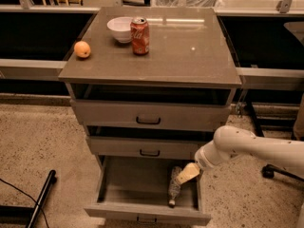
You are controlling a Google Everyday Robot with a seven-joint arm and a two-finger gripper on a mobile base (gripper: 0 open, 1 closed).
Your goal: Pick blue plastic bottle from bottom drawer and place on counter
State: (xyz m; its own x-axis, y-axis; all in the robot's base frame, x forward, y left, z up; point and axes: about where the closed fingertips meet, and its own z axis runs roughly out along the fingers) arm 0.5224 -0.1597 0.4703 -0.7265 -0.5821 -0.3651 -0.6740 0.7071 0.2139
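Jaws — by bottle (pixel 174 190) (bottom drawer (pixel 133 183))

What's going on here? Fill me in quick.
The robot's gripper hangs low over the open bottom drawer, right at the far end of the blue plastic bottle lying inside. The bottle is not lifted yet. The counter above holds a red soda can, a white bowl and an orange.
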